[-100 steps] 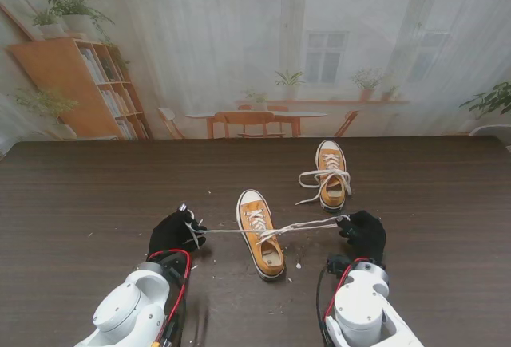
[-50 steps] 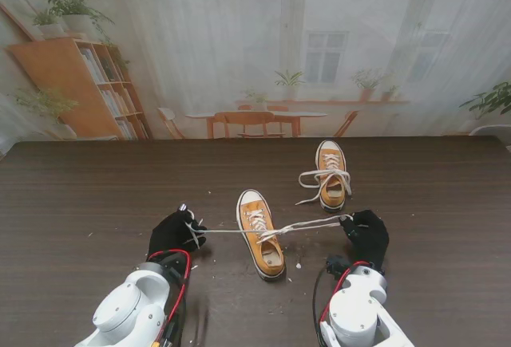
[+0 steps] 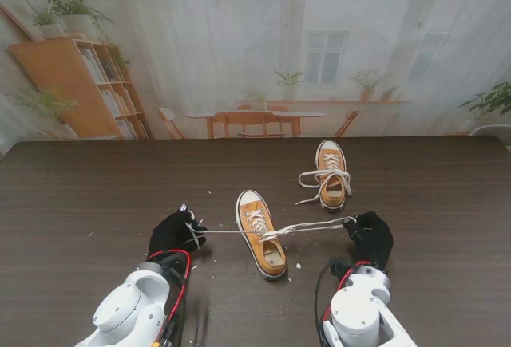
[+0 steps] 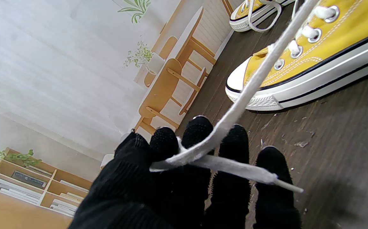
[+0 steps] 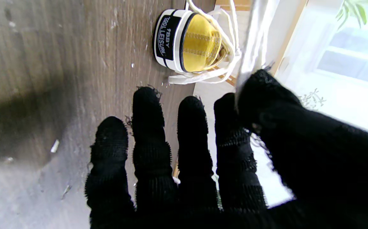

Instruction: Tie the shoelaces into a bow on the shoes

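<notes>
Both hands wear black knit gloves over the fingers (image 4: 200, 136), on glossy white arms trailing red and black cables

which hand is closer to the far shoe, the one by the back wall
Right. The right hand sits just nearer to me than the far shoe, slightly to its right. The left hand is well off to the left, beyond the near shoe.
</notes>
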Motion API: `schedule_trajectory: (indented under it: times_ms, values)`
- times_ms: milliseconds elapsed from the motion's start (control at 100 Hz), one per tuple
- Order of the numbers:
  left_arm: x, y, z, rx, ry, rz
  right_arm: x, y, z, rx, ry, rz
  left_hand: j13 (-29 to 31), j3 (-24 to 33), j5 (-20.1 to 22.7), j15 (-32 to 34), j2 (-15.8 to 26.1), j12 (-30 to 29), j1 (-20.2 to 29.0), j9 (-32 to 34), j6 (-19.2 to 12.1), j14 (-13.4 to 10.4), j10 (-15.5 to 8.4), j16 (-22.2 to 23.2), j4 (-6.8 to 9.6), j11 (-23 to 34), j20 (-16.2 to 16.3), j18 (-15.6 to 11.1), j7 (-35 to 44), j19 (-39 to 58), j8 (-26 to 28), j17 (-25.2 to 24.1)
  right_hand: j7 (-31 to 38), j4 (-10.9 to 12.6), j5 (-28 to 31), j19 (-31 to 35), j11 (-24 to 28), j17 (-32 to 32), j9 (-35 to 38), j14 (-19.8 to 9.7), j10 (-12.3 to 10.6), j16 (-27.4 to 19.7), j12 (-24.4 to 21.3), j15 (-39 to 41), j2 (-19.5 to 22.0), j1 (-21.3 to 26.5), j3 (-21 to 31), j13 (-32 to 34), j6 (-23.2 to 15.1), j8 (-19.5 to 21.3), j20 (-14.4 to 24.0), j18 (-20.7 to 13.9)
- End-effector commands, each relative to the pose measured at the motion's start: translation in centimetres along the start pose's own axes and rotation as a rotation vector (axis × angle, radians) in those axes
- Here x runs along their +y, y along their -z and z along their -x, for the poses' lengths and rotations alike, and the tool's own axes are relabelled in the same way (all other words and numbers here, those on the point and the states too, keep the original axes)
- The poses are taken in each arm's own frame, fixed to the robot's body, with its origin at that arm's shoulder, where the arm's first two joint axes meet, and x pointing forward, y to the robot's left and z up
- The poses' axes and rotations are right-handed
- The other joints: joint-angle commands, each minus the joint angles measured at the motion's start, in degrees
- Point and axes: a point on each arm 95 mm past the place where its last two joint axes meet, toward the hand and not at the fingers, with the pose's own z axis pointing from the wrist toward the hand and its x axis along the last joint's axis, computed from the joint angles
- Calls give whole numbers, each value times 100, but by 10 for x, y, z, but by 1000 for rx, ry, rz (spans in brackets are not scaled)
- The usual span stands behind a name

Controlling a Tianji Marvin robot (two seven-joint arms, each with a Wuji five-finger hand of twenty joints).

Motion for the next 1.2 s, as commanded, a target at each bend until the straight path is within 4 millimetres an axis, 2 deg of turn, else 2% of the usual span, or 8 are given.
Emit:
schedule_trajectory:
  times_ms: [0,300,770,810,970,1040,1110,1190]
  values:
    - [3,1,-1,2,0,17,4,0,0,16,20,-15,122,-32,40,149,63,9,255,213,-93,64,78,93,95,50,113,158,218,253,-79,22,119,68,89,142,163,36,150,53,2,12,37,90,-1,90,74,69,-417,-101,-85,17]
    - [-28,-19,-2,106,-406,52,10,-2,-3,107,141,-22,250,83,126,221,-4,11,158,320,-116,101,-34,87,114,81,197,235,200,391,-42,195,-115,58,284,217,185,219,391,66,80,18,285,200,-24,27,81,286,-425,67,-74,110]
    - [-54,-26,-11,146,-526,1,17,-9,2,100,206,52,298,279,147,226,-71,-4,103,341,-74,117,110,43,83,67,238,255,195,410,-24,281,-210,67,368,407,270,473,532,57,323,70,444,452,-211,185,281,524,-127,233,-13,231]
    - [-55,-26,-12,148,-533,-7,17,-9,3,99,211,56,308,290,150,230,-72,0,91,365,-80,107,-18,40,78,86,241,267,199,409,-22,290,-213,62,373,414,271,483,537,63,331,71,449,462,-206,173,282,529,-113,236,-11,234]
    - [-57,-25,-13,159,-533,-22,15,-7,3,74,195,52,238,385,174,189,-165,-49,20,305,-113,171,100,17,94,-22,244,220,150,391,-84,232,-332,33,371,394,250,439,617,146,305,37,475,443,14,-43,87,521,-337,139,-33,264]
    - [-56,-23,-14,163,-504,-25,15,-4,1,78,170,45,-26,722,147,-237,-430,-395,-134,-204,-157,375,290,-187,61,-705,146,186,-248,187,-626,-65,-666,10,-3,337,193,175,280,205,349,51,550,418,273,-316,-114,222,-302,-107,-47,216]
    - [-56,-22,-16,185,-488,-23,16,-1,-3,90,151,37,-832,950,-709,-800,-966,-1048,-357,-1510,-485,418,321,-382,38,-1595,-180,-16,-1048,-231,-1585,-731,-922,20,-362,297,197,-37,-20,237,448,107,672,439,440,-452,-291,-52,-186,-345,-32,183]
    - [-55,-20,-20,223,-512,-38,19,1,-6,120,167,41,-1400,1199,-1092,-1190,-1059,-1370,-797,-2221,-487,373,254,-454,46,-1915,-357,-200,-2057,-573,-2314,-1187,-1259,65,-740,219,181,-266,-423,233,506,162,738,428,629,-613,-353,-391,71,-618,-28,121]
